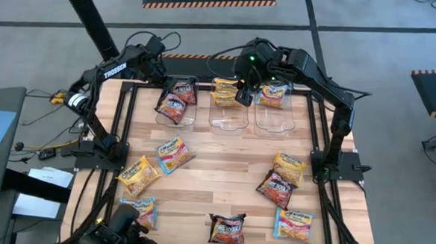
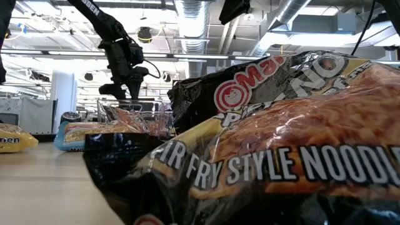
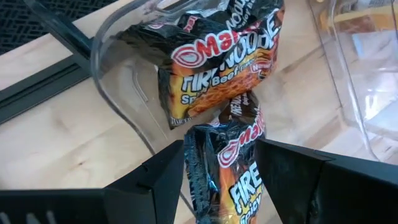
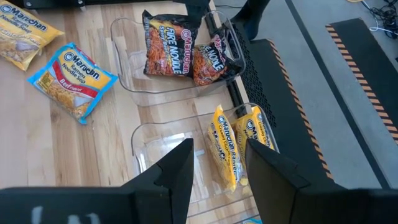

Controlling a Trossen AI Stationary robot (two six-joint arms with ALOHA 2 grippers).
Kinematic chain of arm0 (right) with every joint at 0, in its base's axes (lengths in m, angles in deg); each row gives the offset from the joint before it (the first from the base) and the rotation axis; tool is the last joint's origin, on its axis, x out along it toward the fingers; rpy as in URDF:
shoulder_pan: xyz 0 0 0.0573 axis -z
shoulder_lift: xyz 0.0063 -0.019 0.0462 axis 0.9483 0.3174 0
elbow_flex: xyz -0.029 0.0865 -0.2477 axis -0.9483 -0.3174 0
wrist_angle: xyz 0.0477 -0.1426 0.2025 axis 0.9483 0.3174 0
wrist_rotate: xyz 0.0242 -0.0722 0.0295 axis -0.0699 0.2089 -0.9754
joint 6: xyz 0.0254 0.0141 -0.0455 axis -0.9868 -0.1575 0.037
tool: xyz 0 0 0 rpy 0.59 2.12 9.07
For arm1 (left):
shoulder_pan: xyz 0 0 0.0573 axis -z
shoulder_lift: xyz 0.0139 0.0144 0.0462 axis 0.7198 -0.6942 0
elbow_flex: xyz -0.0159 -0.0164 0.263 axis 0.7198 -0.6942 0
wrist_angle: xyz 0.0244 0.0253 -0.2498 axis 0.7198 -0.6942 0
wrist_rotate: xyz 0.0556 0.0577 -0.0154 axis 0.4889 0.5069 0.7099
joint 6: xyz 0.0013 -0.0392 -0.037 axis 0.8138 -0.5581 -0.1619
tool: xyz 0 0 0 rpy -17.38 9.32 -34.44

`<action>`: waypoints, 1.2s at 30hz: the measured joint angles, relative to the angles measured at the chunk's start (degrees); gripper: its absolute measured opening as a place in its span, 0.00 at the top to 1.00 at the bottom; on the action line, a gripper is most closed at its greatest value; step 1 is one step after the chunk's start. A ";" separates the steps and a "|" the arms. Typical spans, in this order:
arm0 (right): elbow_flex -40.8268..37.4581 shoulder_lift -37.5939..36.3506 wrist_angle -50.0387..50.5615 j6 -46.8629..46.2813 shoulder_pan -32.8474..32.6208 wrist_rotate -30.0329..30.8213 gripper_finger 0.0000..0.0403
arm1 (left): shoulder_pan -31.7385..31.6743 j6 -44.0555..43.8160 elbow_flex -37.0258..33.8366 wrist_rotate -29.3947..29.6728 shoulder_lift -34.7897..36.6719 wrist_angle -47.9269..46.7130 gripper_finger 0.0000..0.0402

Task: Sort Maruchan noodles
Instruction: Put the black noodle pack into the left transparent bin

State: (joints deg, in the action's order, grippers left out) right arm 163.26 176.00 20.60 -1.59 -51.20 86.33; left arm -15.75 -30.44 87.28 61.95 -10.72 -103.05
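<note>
From above, three clear tubs [image 1: 229,111] hold sorted noodle packets [image 1: 173,105] while more wait on the desk [image 1: 215,182], and each wrist view shows part-open, empty fingers [image 3: 221,171] above a tub.

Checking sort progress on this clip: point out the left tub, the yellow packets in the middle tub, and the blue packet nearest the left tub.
left tub [image 4: 127,81], right wrist view, bare clear floor.
yellow packets [image 4: 225,146], right wrist view, face of the nearer packet.
blue packet [image 1: 174,154], high view, centre of wrapper.
</note>
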 joint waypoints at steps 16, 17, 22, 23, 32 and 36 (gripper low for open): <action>0.00 0.00 0.01 0.15 -0.06 0.00 0.58 | 3.07 0.59 0.02 -2.92 -6.02 -2.52 0.58; 0.00 0.00 0.03 0.15 -0.06 0.00 0.58 | 3.25 0.79 0.02 -2.92 -6.02 -2.66 0.59; 0.00 0.00 0.00 0.15 -0.06 0.00 0.58 | 3.90 1.43 0.02 -2.59 -7.01 -3.00 0.65; 0.00 0.00 -0.01 0.15 -0.06 0.00 0.58 | 4.06 1.64 0.02 -2.58 -7.25 -2.91 0.68; 0.00 0.00 -0.07 0.13 -0.06 0.02 0.58 | 4.36 3.23 0.00 -2.97 -7.51 -2.56 0.97; 0.00 0.00 -0.07 0.13 -0.06 0.02 0.58 | 4.45 4.24 0.00 -3.66 -7.51 -2.50 0.99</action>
State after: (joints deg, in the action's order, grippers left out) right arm 163.26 176.00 20.53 -1.46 -51.26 86.35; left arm -11.30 -26.20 87.28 58.28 -18.23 -105.54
